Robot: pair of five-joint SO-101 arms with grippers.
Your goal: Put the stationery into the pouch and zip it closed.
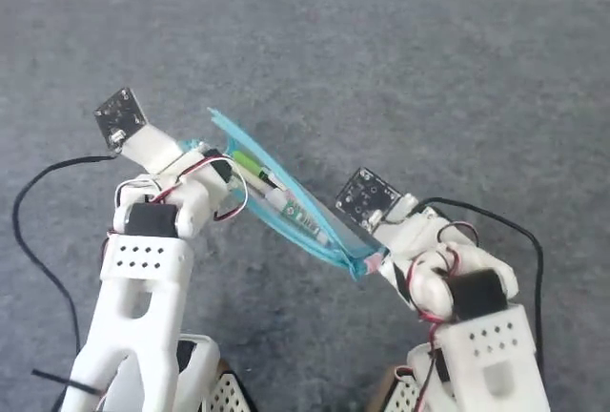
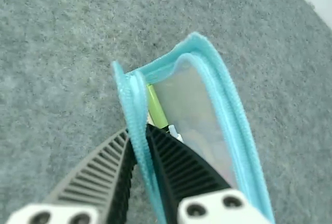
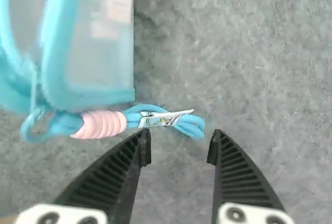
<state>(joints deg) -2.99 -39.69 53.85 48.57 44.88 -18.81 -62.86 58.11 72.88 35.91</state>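
A light blue see-through pouch [image 1: 286,204] is held off the grey carpet between the two arms, with stationery inside, among it a green pen [image 1: 250,166]. My left gripper [image 2: 140,141] is shut on the pouch's blue zipper edge [image 2: 136,120]; the green pen [image 2: 155,109] shows behind it. My right gripper [image 3: 177,140] stands open just short of the zipper pull, a blue cord [image 3: 171,120] with a pink ribbed bead [image 3: 101,124]. The pull hangs from the pouch's corner [image 1: 360,264] by the right arm.
Grey carpet [image 1: 429,88] covers the whole table, with a pale wall strip along the far edge. Black cables [image 1: 38,240] trail beside both arm bases. Open carpet lies beyond the pouch.
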